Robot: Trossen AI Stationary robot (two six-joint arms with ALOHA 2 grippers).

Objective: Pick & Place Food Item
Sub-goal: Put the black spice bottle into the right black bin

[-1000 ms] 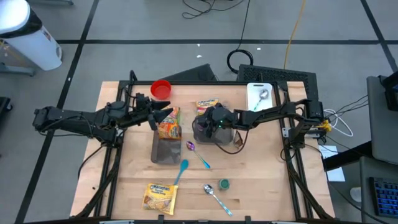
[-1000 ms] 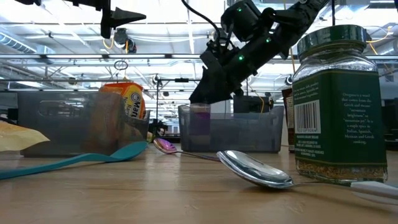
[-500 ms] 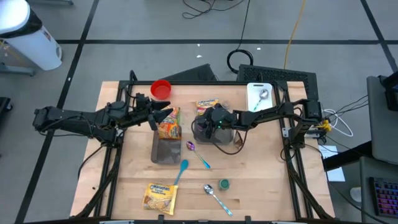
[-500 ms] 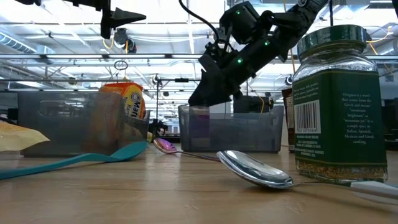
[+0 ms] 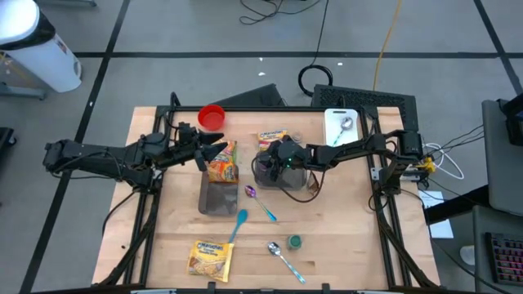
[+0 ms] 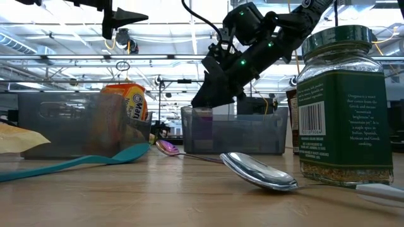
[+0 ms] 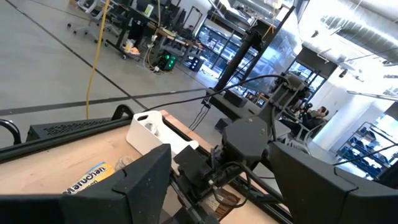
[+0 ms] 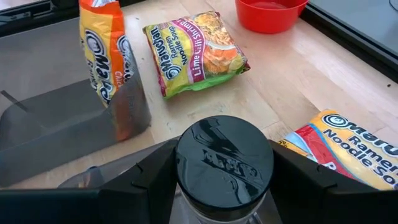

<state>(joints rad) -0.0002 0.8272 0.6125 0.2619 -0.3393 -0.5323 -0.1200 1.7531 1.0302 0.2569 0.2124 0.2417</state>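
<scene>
Two spoons lie nearest on the wooden surface [image 5: 343, 245]: a metal spoon [image 5: 282, 257] at 6 o'clock, with a green-lidded jar [image 5: 293, 242] just beside it, and a teal spoon [image 5: 238, 224] at about 7. A flat ramen packet [image 5: 210, 258] sits at the near edge, toward 7 o'clock. Farther in, a purple spoon [image 5: 257, 198] rests near the centre, between two clear bins.

In the left bin [image 5: 214, 200], an orange ramen pack [image 5: 221, 169] stands upright at its far end. The left pincer [image 5: 219, 149] hovers above that pack, fingers spread wide with nothing between them.

At 3 o'clock from it, the right pincer [image 5: 263, 165] hangs over the right bin [image 5: 294, 180], pinching a black-lidded jar [image 8: 224, 167].

Beyond, another ramen packet [image 5: 272, 137] lies flat at 12 o'clock. Farthest are a red bowl [image 5: 212, 118] at 11 and a white tray [image 5: 341, 131] at 1.
</scene>
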